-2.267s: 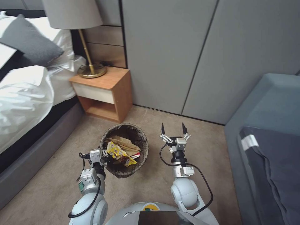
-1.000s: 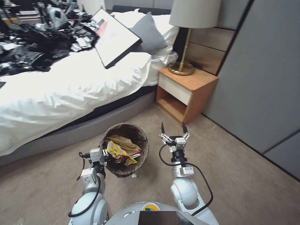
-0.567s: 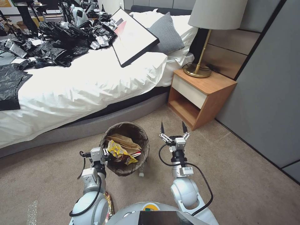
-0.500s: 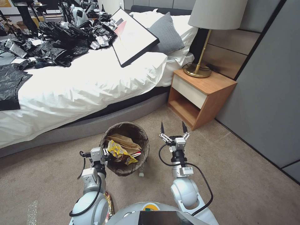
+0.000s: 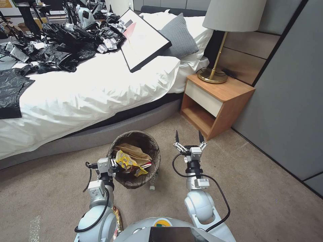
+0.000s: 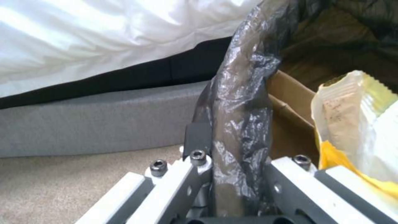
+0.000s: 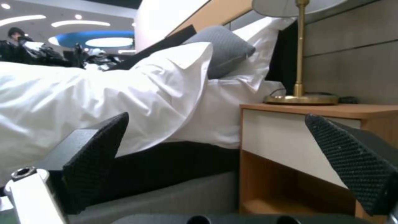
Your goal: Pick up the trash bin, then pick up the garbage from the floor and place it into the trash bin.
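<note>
The left tool [image 5: 113, 165] is clamped on the near-left rim of the trash bin [image 5: 153, 151], carrying it in front of the robot, near the bed [image 5: 84, 94]. Inside lie a tan paper bag [image 5: 129, 150] and a yellow packet [image 5: 129, 163], so part of the garbage looks collected. The right tool [image 5: 187, 137] hangs to the bin's right, spread wide and empty. A wrapper [image 5: 117, 216] on the carpet [image 5: 252, 195] by the robot's base, and a small object [image 5: 153, 185] beside the bin, seem left to gather.

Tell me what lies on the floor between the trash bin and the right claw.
In the head view, bare carpet separates the trash bin from the open right claw; a small white object sits by the bin's base.
</note>
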### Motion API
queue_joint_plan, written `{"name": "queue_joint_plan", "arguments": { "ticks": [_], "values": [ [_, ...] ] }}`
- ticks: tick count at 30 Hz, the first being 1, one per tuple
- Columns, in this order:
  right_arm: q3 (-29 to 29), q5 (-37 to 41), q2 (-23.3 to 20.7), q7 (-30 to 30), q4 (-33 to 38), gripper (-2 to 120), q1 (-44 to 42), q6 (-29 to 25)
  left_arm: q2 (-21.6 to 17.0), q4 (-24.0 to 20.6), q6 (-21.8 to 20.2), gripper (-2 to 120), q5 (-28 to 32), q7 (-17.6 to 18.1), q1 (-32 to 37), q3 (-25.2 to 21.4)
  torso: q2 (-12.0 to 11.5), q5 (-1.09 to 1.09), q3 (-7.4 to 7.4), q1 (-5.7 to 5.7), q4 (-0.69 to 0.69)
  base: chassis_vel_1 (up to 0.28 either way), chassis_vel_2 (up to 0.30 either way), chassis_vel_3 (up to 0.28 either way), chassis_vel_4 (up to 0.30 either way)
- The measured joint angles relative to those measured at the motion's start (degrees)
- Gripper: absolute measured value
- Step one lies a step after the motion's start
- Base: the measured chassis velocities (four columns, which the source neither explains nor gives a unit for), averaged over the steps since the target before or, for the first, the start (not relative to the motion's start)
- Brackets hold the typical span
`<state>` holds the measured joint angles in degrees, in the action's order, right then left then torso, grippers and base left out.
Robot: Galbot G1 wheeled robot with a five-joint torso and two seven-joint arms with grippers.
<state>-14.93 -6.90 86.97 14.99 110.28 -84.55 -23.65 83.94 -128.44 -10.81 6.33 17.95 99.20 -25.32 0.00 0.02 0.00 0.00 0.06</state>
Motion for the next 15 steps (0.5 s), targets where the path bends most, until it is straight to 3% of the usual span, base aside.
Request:
{"name": "queue_joint_plan", "arguments": {
  "ticks": [15],
  "values": [
    [-2.8, -0.2, 0.7, 1.6, -0.2, 100, -0.6, 0.9, -0.1, -0.1, 0.0, 0, 0.2, 0.1, -0.5, -0.2, 0.0, 0.01, 0.00, 0.00, 0.00, 0.000, 0.000, 0.000, 0.000]
  ]
}}
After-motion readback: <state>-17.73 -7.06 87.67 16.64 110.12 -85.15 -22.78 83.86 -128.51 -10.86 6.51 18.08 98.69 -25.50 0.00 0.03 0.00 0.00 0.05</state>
